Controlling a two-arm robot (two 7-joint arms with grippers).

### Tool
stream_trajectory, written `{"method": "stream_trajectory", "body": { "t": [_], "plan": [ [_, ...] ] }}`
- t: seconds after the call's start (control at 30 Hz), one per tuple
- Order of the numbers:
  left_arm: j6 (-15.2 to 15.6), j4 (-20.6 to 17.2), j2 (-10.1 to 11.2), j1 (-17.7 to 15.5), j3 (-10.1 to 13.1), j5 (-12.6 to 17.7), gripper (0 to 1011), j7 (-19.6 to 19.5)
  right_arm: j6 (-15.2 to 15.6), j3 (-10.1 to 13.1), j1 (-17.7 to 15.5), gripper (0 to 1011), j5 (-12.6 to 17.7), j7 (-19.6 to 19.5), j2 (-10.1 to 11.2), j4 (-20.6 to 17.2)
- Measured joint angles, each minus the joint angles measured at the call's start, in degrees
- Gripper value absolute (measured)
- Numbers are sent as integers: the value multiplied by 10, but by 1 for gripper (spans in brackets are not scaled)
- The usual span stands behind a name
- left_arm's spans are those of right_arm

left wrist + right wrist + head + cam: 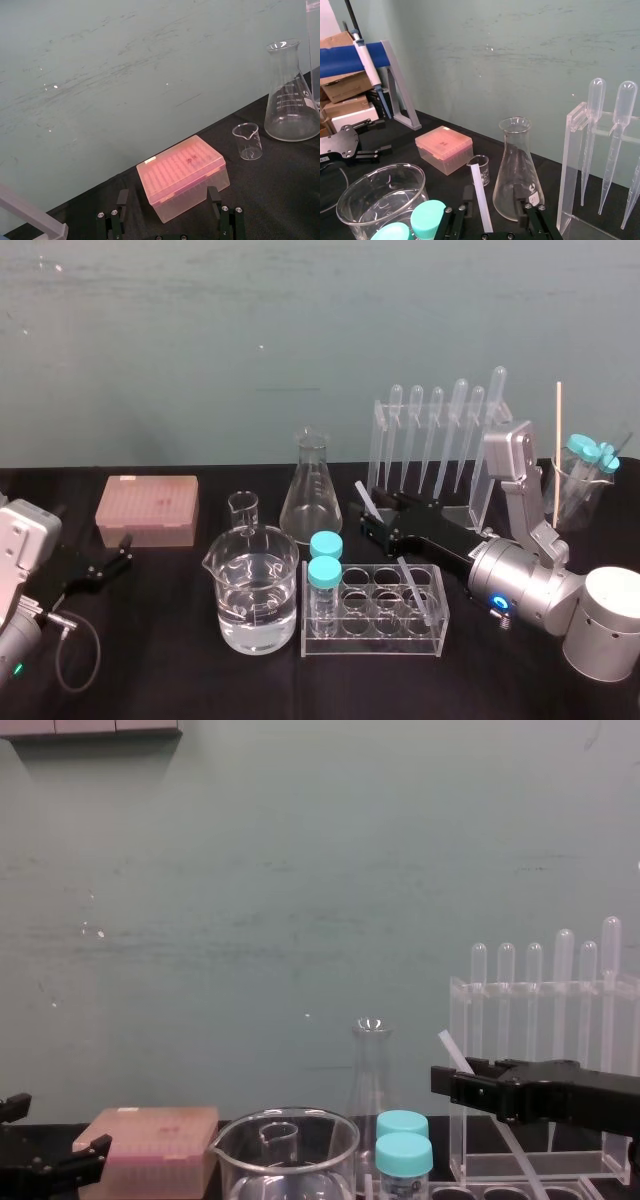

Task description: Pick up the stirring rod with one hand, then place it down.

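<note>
Two jaws of the right end effector (pixel 372 523) straddle the stirring rod (pixel 366 498), spread rather than clenched, I think. The rod leans with its lower end in the tube rack (pixel 372 642). So we're at the grasp: close, then lift along its tilt. Left end effector (pixel 108 562) sits released, far left on the surface.

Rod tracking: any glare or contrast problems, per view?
Head view: the stirring rod reads pale against the black right claw; bright highlights on the beaker. Right wrist view: rod stands out white on the dark cloth. Chest view: its tip nearly merges with the pale wall. Left wrist view: glare specks on the wall beyond the parked left claw.
</note>
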Motion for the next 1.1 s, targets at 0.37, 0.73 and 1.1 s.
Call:
{"method": "stream_trajectory", "body": {
  "t": [0.37,0.73,1.1],
  "plan": [
    [0,0,0,0,0,0,1000,0,0,0,0,161,0,0,0,0],
    [0,0,0,0,0,0,1000,0,0,0,0,70,0,0,0,0],
    [0,0,0,0,0,0,1000,0,-98,28,-13,70,-17,-2,-19,0]
  ]
}}
